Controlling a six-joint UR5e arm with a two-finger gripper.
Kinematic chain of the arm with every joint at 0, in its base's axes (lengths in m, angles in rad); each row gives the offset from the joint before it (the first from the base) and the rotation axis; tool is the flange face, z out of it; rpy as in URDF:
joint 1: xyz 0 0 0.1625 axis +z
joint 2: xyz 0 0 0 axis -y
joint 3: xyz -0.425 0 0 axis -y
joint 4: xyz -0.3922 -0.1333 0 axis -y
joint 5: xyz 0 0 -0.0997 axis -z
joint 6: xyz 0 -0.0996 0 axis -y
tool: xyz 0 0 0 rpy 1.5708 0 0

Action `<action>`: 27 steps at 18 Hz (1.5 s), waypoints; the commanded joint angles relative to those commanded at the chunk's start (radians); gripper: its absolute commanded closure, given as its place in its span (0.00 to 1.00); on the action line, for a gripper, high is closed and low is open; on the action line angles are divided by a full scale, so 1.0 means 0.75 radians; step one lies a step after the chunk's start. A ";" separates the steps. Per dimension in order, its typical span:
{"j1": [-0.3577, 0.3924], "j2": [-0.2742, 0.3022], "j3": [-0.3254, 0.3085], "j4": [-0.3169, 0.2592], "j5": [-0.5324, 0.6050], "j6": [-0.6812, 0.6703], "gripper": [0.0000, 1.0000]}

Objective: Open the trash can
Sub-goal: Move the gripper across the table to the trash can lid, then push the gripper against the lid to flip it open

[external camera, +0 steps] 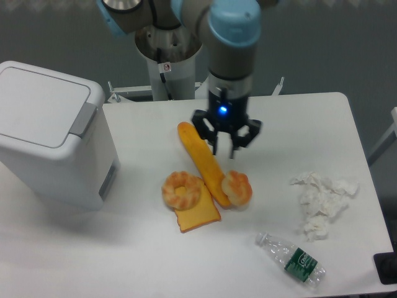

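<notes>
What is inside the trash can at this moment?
Cannot be seen: the trash can has its flat white lid shut, covering the interior. The claw is above the long bread loaf, apart from the can.

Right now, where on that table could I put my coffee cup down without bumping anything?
Bare tabletop lies between the trash can and the bread pile, along the front edge left of the water bottle, and at the far right corner beyond the crumpled tissue. The middle is crowded: the gripper hangs over the bread.
</notes>
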 joint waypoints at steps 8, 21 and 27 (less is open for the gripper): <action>-0.151 0.045 0.018 0.006 -0.156 -0.270 0.92; -0.313 0.074 -0.002 -0.043 -0.180 -0.397 0.91; -0.313 0.102 -0.033 -0.055 -0.178 -0.395 0.91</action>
